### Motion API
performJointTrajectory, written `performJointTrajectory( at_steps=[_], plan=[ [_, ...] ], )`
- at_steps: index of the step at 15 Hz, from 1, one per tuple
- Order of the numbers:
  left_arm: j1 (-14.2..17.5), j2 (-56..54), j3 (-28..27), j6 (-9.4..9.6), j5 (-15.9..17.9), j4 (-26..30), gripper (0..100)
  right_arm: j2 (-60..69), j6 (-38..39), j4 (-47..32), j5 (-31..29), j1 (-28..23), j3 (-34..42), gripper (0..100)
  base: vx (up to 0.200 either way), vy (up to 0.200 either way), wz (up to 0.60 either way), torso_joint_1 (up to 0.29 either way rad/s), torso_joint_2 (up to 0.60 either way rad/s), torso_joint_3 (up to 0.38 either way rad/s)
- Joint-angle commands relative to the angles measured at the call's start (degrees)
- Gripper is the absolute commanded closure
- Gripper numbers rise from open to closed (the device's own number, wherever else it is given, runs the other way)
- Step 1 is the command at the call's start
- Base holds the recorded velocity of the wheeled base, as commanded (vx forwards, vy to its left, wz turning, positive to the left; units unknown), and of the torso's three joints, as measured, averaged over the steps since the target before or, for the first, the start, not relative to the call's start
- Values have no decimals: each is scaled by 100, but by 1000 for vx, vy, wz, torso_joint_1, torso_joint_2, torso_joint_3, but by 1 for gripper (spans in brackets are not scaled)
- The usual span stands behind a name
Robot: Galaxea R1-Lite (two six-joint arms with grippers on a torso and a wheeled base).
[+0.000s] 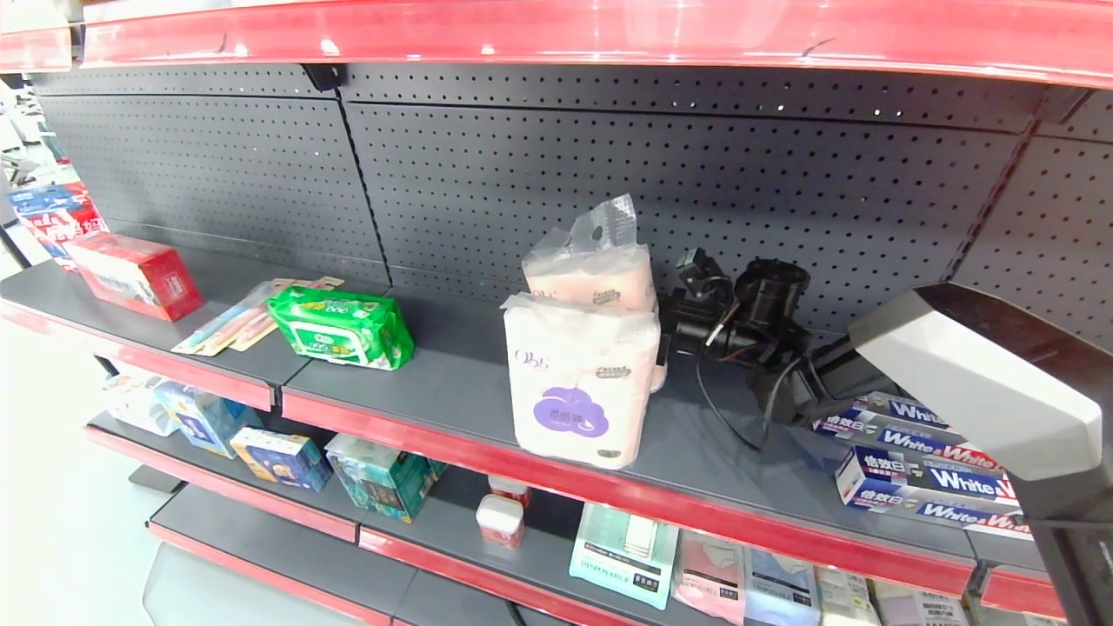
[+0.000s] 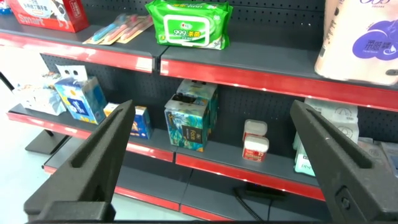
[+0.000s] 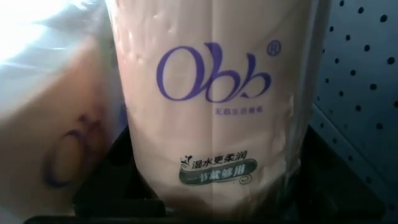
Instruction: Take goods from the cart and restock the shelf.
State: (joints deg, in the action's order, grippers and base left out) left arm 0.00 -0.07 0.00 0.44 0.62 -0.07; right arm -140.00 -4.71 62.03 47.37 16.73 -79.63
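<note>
Here, right pincer [image 1: 674,315] at rear tissue pack [image 1: 591,265], shelf [image 1: 452,374]

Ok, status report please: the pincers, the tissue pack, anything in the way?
Left pincer open, empty. Right pincer against rear tissue pack on the shelf; grip unclear. Second tissue pack stands just in front of it.

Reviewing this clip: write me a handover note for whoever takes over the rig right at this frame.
Left gripper: open, empty, in front of the lower shelves.
Right gripper: against the rear tissue pack on the shelf; grip unclear.
Done: front tissue pack stands upright near the shelf edge, the rear one directly behind it.
Left: likely check the rear pack stands free, pull the right arm back, fetch more goods.
</note>
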Motion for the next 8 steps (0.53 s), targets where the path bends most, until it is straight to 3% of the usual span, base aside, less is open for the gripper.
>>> performJointTrajectory(
  at_steps=[1,8],
  plan=[
    [0,7,0,0,-1,-1,0,-177,22,-24,-26,-11,-229,100,0,0,0,0,0,0],
    [0,7,0,0,-1,-1,0,-353,-171,-59,70,-310,-308,100,0,0,0,0,0,0]
  ],
)
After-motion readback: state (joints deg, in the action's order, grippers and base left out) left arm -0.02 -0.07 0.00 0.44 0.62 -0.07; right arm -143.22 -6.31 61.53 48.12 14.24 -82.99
